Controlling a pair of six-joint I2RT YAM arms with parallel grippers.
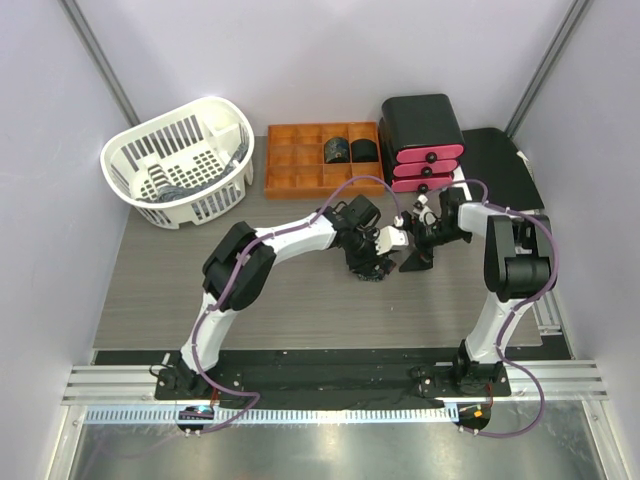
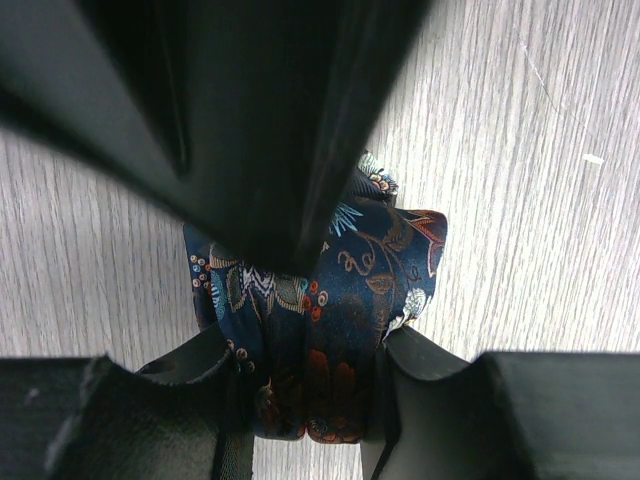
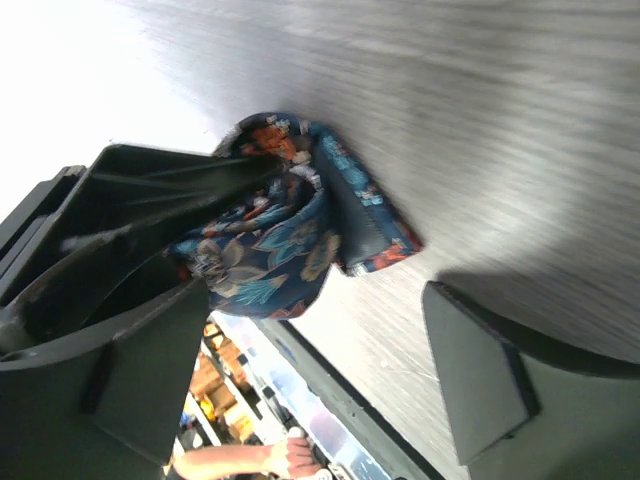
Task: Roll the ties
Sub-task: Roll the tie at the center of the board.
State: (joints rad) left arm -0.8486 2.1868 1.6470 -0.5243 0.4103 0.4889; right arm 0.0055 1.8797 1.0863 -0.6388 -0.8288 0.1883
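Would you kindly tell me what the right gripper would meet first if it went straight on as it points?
Probably the rolled tie, held by the left gripper just ahead of the right gripper's open fingers; depth is unclear.

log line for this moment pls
left gripper: shut on rolled tie | right gripper: open | orange tray: two finished rolls

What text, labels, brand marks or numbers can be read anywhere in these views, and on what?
None readable in any view.
The tie carries only a floral print, no letters.
The white basket, orange tray and pink drawer unit show no labels.
Background clutter in the right wrist view is too blurred to read.
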